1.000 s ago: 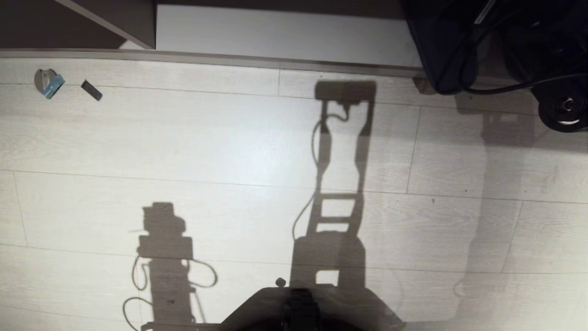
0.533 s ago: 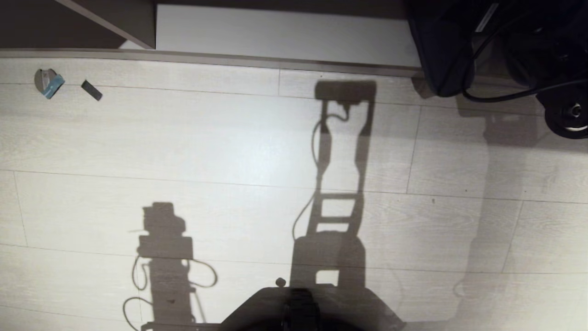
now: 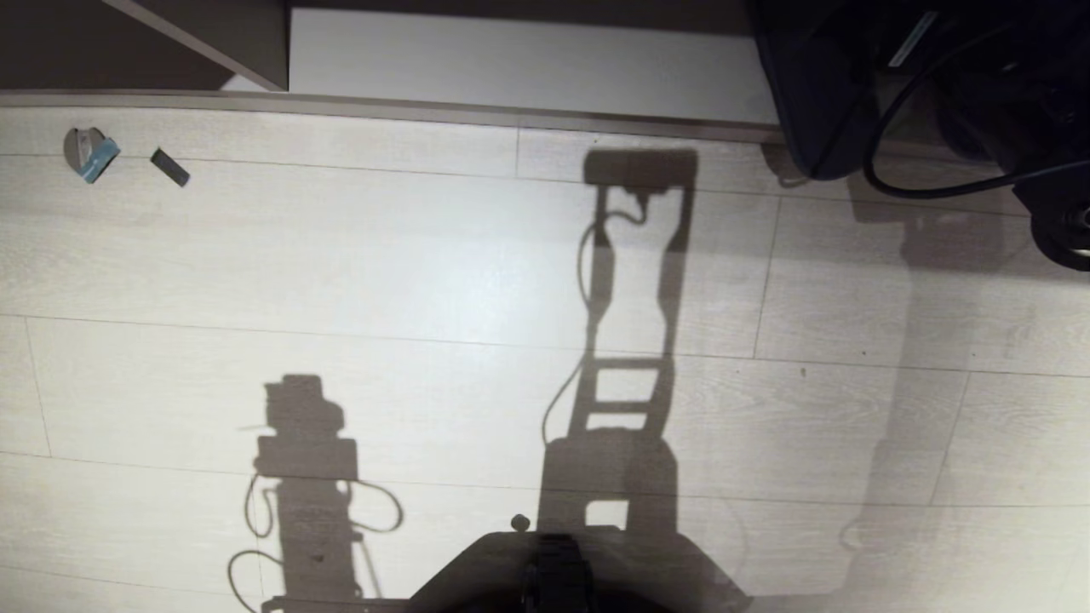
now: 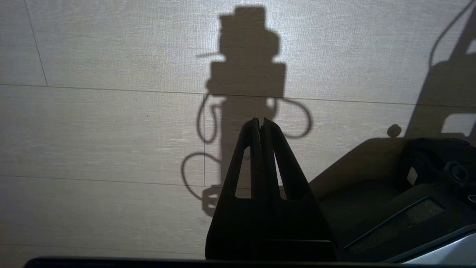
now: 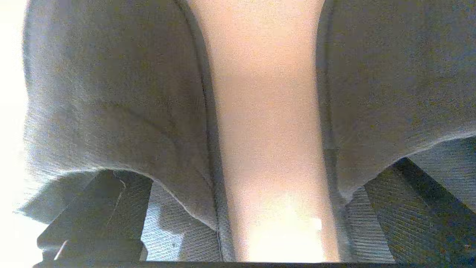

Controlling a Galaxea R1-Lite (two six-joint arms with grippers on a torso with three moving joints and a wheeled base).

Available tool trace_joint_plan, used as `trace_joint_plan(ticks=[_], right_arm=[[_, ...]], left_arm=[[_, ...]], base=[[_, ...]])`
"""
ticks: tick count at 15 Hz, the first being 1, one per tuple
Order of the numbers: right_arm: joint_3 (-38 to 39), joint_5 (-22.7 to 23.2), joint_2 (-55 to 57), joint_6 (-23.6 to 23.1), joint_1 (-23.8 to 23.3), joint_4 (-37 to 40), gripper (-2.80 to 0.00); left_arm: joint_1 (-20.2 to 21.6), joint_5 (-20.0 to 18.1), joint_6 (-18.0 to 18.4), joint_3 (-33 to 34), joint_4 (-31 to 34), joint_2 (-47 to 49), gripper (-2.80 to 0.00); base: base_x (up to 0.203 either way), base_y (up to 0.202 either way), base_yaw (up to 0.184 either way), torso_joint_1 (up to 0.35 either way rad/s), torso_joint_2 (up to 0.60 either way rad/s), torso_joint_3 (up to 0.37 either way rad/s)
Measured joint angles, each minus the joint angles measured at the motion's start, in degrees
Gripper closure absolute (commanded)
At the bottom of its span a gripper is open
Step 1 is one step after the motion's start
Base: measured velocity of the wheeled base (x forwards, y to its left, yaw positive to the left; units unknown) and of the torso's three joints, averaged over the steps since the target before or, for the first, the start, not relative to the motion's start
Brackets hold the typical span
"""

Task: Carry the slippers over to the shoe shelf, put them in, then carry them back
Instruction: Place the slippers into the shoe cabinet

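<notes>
While the head camera looks down on pale floor (image 3: pixel 409 255), the right arm (image 3: pixel 962 94) sits at two o'clock, a dark mass with a looping cable over the shelf (image 3: pixel 528 64), whose pale base board runs along twelve o'clock with a taupe divider (image 3: pixel 230 38) at eleven. Right claw (image 5: pixel 267 223): the wrist view shows its dark fingers (image 5: pixel 96 208) spread wide, one at each side, and neither visibly pinching anything. Right in front of them are the slippers (image 5: pixel 119 93), two grey fabric bodies side by side with a strip of warm-lit surface showing between them; whether the fingers touch the fabric, I can't tell. Over on the other side, the left claw (image 4: pixel 260 124) hangs above bare floor, tips pressed together and holding nothing, its own shadow falling on the planks ahead. Out at ten o'clock in the head view lie two small bits, a grey-and-blue scrap (image 3: pixel 89 153) and a dark chip (image 3: pixel 169 167), well apart from the action. Down at six o'clock, the robot's dark base (image 3: pixel 553 570) edges into view.
</notes>
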Motion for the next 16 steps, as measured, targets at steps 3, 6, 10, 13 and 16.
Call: trace_joint_plan(ticks=[3, 6, 10, 13, 16], right_arm=[[1.25, 0.32, -2.5, -1.89, 0.29, 0.09, -2.8], [5.06, 1.66, -6.28, -3.72, 1.13, 1.55, -2.8], [11.17, 1.85, -9.66, -4.98, 1.33, 2.8, -2.8], [14.08, 2.71, -12.01, -6.23, 1.35, 5.05, -2.8], [17.0, 5.78, -14.3, -6.95, 1.58, 5.22, -2.8]], left_arm=[[0.0, 0.0, 0.05, 0.0, 0.0, 0.0, 0.0], [0.0, 0.0, 0.02, 0.0, -0.02, 0.0, 0.0], [0.0, 0.0, 0.02, 0.0, 0.0, 0.0, 0.0], [0.0, 0.0, 0.03, 0.0, -0.02, 0.0, 0.0], [0.0, 0.0, 0.05, 0.0, 0.0, 0.0, 0.0]], base=[[0.0, 0.0, 0.0, 0.0, 0.0, 0.0], [0.0, 0.0, 0.0, 0.0, 0.0, 0.0], [0.0, 0.0, 0.0, 0.0, 0.0, 0.0], [0.0, 0.0, 0.0, 0.0, 0.0, 0.0], [0.0, 0.0, 0.0, 0.0, 0.0, 0.0]])
